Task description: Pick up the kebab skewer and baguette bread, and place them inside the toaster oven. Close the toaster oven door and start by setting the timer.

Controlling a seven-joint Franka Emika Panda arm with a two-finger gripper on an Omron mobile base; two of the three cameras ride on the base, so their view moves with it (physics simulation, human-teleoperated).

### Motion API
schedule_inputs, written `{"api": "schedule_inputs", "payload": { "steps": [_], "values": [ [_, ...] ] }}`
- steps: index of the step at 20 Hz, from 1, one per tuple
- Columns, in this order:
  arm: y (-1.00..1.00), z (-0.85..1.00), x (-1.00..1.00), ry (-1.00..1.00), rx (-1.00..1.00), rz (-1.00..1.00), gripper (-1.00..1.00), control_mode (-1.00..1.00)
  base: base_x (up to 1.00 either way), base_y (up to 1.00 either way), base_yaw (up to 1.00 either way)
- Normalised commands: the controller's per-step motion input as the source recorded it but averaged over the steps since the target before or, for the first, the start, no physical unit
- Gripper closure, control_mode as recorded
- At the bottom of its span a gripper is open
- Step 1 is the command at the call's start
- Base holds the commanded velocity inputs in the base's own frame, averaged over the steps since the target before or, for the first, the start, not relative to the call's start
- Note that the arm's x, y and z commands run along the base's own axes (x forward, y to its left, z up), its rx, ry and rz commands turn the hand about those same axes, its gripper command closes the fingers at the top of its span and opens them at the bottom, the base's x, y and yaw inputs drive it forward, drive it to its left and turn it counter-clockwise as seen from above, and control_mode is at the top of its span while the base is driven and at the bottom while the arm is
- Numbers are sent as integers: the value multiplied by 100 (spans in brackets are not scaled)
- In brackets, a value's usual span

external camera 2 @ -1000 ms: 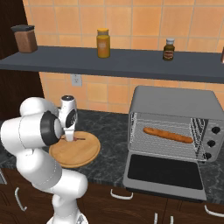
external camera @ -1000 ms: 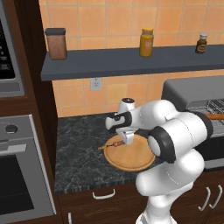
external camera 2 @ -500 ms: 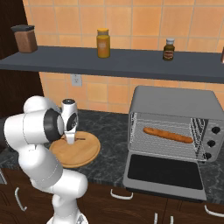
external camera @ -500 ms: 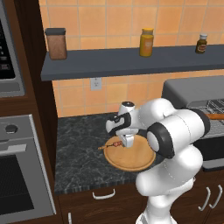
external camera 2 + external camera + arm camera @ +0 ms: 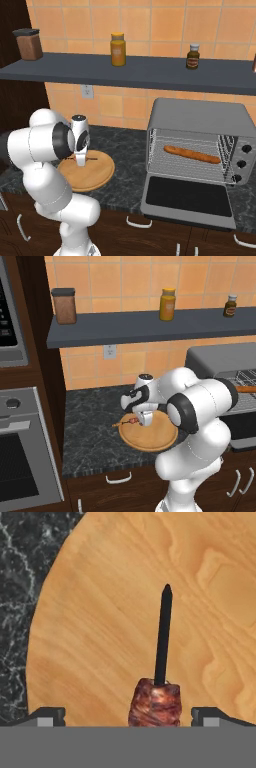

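Observation:
The kebab skewer [image 5: 156,704] lies on a round wooden board [image 5: 155,437], its reddish meat chunk between my two fingertips [image 5: 49,716] and its dark stick pointing away. My gripper [image 5: 144,423] points straight down just over the skewer [image 5: 126,423], open, with the jaws on either side of the meat and not closed on it. The baguette bread [image 5: 192,154] rests on the wire rack inside the toaster oven [image 5: 200,114]. The toaster oven door [image 5: 187,196] hangs open, folded down flat in front.
The board [image 5: 92,176] sits on a dark stone counter [image 5: 92,431]. A shelf [image 5: 130,74] above carries jars. A built-in steel oven [image 5: 20,456] stands at the left. The oven's knobs [image 5: 244,163] are on its right side.
The hand has come down closer to the board and the skewer. The jaws stayed open. The baguette and the oven door have not moved.

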Motion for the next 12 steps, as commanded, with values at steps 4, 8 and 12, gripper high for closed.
{"api": "schedule_inputs", "payload": {
  "steps": [4,8,12],
  "values": [
    [0,0,0,0,0,0,100,-100,0,0,0],
    [0,-1,0,2,0,0,100,-100,0,0,0],
    [0,-29,-1,5,0,0,100,-100,0,0,0]
  ]
}}
